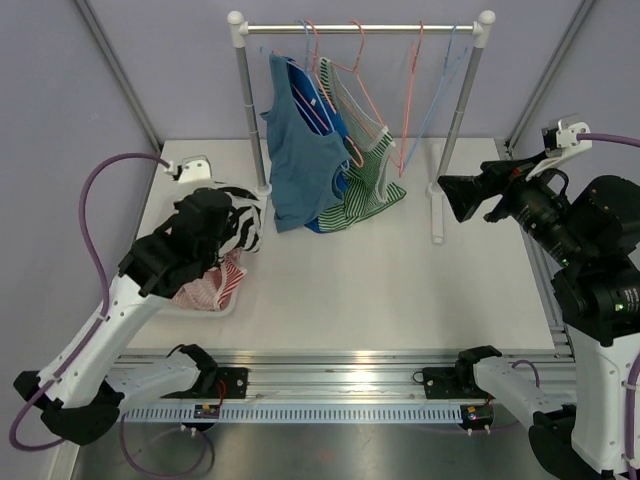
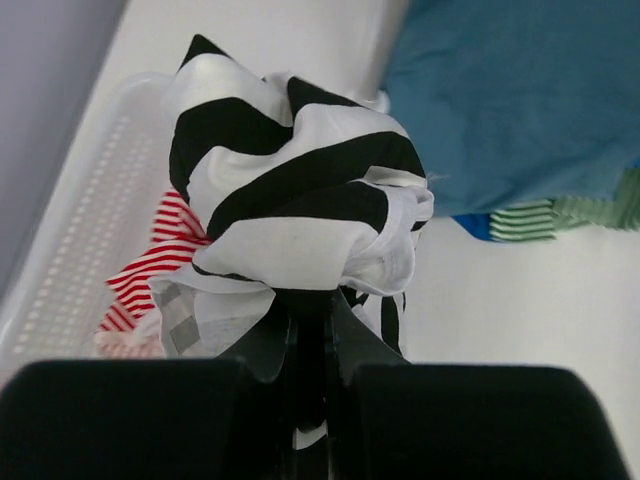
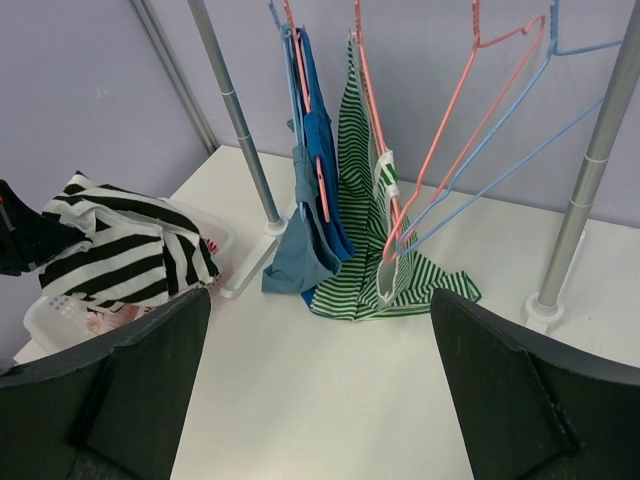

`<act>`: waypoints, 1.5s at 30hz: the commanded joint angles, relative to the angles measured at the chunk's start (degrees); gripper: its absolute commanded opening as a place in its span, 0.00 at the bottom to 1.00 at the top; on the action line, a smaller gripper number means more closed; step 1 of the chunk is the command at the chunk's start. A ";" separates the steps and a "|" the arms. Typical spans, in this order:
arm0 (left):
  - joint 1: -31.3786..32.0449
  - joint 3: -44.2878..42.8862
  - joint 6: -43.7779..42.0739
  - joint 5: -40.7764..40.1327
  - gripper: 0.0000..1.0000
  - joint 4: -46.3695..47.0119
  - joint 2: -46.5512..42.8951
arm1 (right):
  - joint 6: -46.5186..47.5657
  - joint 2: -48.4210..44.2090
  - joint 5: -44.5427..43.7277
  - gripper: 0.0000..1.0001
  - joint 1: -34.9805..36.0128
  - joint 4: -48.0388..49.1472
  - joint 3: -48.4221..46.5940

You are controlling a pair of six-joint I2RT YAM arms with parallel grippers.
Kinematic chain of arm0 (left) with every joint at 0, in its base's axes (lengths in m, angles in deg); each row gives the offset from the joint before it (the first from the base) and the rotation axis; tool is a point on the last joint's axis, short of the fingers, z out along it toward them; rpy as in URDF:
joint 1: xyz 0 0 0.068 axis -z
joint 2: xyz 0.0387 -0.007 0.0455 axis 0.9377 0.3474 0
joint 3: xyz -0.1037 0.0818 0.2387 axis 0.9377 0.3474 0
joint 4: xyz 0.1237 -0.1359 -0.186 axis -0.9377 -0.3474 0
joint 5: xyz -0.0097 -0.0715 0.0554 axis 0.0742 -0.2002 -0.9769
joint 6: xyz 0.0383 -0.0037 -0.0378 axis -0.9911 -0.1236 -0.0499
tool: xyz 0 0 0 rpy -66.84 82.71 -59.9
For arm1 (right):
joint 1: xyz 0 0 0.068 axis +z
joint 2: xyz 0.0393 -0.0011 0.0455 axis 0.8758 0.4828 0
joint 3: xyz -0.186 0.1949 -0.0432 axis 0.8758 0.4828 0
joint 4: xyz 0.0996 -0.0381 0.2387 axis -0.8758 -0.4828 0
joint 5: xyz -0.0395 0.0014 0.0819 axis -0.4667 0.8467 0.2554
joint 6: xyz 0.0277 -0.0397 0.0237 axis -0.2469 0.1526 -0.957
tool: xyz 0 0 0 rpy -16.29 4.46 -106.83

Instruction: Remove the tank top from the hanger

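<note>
Left gripper (image 2: 312,335) clenched on bunched black-and-white tank top (image 2: 300,190), frame centre: soft, light, likely drapes; pinching a thick fold looks secure. Right gripper (image 3: 320,370) gapes, empty.

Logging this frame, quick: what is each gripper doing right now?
Left gripper: closed on the black-and-white striped top.
Right gripper: open, holding nothing.

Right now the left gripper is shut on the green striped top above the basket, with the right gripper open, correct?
Not quite. The left gripper is shut on the black-and-white striped top, as the left wrist view shows; the green striped top hangs on the rack. The rest holds: it is above the basket, and the right gripper is open.
</note>
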 commanded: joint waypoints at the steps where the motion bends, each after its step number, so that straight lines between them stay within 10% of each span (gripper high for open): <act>1: -9.65 2.46 1.09 0.91 0.00 -0.71 -0.24 | -0.62 0.36 2.29 0.99 -0.23 2.93 -1.46; 10: -42.55 17.85 0.56 25.06 0.00 8.87 4.68 | -2.73 1.32 5.80 0.99 -0.23 7.05 2.05; 28: -47.23 17.85 2.23 41.53 0.11 11.60 20.23 | -4.93 15.20 6.60 1.00 -0.14 10.66 3.02; 31: -47.85 17.41 2.93 42.68 0.26 10.90 21.04 | -4.66 17.75 5.81 0.99 -0.14 7.69 0.13; 37: -48.03 17.59 5.57 34.26 0.97 11.07 11.30 | -5.10 20.39 1.77 0.99 0.03 7.15 -3.39; 45: -46.97 12.58 -0.75 34.50 0.99 9.40 -2.23 | -2.12 30.48 1.33 0.99 2.75 3.45 -15.08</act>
